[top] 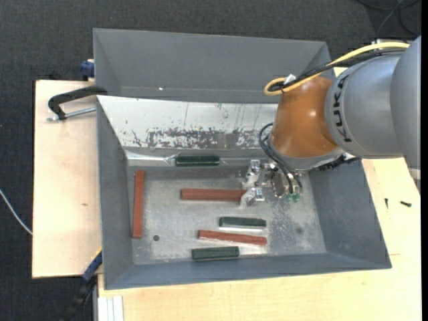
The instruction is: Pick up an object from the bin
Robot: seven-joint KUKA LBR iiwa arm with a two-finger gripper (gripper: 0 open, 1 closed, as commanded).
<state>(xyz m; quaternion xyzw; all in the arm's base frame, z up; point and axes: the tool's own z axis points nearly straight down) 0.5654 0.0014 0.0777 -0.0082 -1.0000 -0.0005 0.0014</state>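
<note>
My gripper [253, 183] hangs low in the bin's right middle, below the orange wrist cover, with its metal fingers at the right end of a reddish-brown bar [210, 194] that lies flat across the bin's centre. Whether the fingers close on the bar is not visible. Just below the gripper lies a dark green bar [242, 223]. Under that one lies a second reddish-brown bar [231, 237], slightly tilted.
A dark green bar [215, 253] lies near the front wall. Another dark green bar [196, 160] rests against the back wall. A long reddish-brown bar [138, 203] runs along the left wall. The arm comes in from the right over the rim.
</note>
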